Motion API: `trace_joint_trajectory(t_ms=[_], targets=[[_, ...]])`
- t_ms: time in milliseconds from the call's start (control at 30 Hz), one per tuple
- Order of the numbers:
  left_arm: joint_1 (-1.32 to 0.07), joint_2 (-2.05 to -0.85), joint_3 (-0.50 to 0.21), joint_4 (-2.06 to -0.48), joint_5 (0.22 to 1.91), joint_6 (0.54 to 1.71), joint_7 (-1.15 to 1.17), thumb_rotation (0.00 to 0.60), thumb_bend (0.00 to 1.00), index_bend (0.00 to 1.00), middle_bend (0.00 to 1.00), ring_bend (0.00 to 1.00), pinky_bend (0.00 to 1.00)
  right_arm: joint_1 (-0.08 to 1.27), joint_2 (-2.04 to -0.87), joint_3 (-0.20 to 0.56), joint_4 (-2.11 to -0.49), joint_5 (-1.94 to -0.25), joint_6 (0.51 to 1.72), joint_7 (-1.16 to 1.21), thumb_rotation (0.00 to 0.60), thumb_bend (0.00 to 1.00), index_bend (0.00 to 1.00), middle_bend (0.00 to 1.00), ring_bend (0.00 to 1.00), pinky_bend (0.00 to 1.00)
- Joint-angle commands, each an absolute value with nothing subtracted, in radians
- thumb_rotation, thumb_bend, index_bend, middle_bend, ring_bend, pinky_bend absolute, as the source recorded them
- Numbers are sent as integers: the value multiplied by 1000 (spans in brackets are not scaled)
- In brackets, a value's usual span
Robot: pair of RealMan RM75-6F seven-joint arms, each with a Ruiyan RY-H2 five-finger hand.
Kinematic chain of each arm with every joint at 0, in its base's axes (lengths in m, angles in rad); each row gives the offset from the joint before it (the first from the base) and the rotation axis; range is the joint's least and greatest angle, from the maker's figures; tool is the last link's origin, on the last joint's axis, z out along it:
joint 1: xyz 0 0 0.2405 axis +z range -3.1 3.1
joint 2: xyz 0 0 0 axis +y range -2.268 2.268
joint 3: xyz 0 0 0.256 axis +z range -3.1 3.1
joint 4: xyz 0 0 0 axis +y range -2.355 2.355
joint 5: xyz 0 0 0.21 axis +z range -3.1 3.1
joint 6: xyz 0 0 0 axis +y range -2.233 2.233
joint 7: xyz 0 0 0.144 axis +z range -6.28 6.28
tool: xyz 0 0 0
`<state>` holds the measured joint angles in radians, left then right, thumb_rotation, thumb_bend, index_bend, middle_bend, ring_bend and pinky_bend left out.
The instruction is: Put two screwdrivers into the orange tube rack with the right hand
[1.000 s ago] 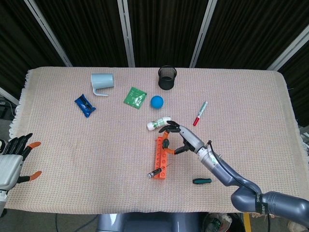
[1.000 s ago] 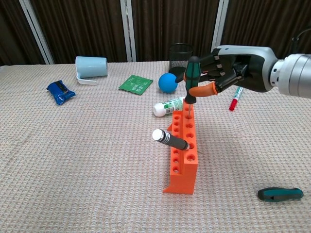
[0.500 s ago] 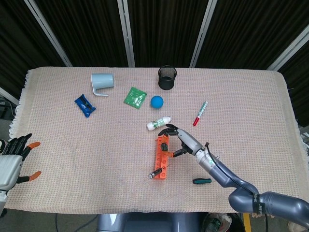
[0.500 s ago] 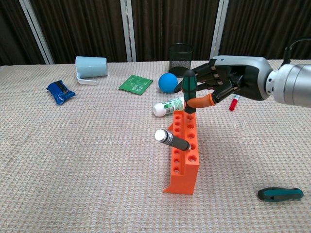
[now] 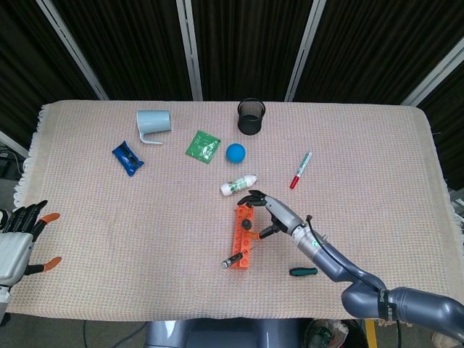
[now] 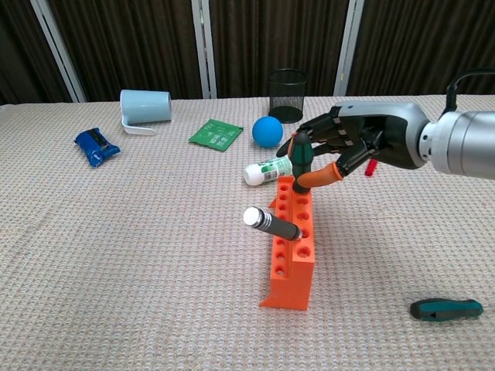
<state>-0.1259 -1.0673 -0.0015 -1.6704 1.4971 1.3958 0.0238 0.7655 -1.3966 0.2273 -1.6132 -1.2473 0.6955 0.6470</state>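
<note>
Lower than a second ago, the green-handled screwdriver (image 6: 301, 153) now sits with its shaft down in a far hole of the orange tube rack (image 6: 291, 247), its handle just above the rack's top, and the right hand (image 6: 349, 143) has come down with it. That hand's fingers are opening around the green handle, an orange-tipped thumb (image 6: 317, 178) beside it on the right. Three screwdrivers show in all: the one at the hand, a black-handled screwdriver (image 6: 271, 223) with a pale round end cap leaning out of a nearer hole toward the left, and a third screwdriver (image 6: 446, 309) with a dark green and black handle lying flat on the cloth well to the right of the rack, near the front edge. One rack stands near the middle of the table (image 5: 94, 239), a long orange block with two rows of round holes running from near to far, its near end sloped. The left hand (image 5: 20, 239) hangs above the table's left edge, holding nothing, fingers spread. One of each of the rest lies farther back: a pale blue mug (image 6: 144, 107) on its side, a blue packet (image 6: 97, 147), a green sachet (image 6: 216, 134), a blue ball (image 6: 267, 131), a black mesh cup (image 6: 287, 85), a white bottle (image 6: 266, 170) just beyond the rack, and a red marker (image 5: 300, 170) to the right.
</note>
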Motion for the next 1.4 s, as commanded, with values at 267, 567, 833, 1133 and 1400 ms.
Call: trace_joint_trajectory(t_ms=[267, 567, 833, 1133, 1400], targets=[[-121, -1069, -1, -1662, 1498, 1404, 11, 600, 109, 200, 0, 0, 0, 765, -1379, 246, -1641, -1228, 703, 624, 600, 36, 327, 180, 0, 0], [-120, -1069, -2, -1656, 1504, 1409, 0, 600, 109, 194, 0, 0, 0, 733, -1307, 269, -1688, -1242, 744, 635, 600, 26, 181, 104, 0, 0], [-110, -1068, -2, -1647, 1500, 1421, -11, 600, 110, 193, 0, 0, 0, 626, -1200, 278, -1708, -1285, 896, 660, 600, 224, 251, 118, 0, 0], [-96, -1092, -14, -1634, 1513, 1471, 2, 600, 109, 191, 0, 0, 0, 493, -1164, 213, -1653, -1292, 1123, 374, 600, 331, 281, 135, 0, 0], [-73, -1110, -10, -1614, 1514, 1503, -3, 600, 109, 178, 0, 0, 0, 372, -1207, 143, -1541, -1343, 1357, 34, 600, 326, 234, 109, 0, 0]])
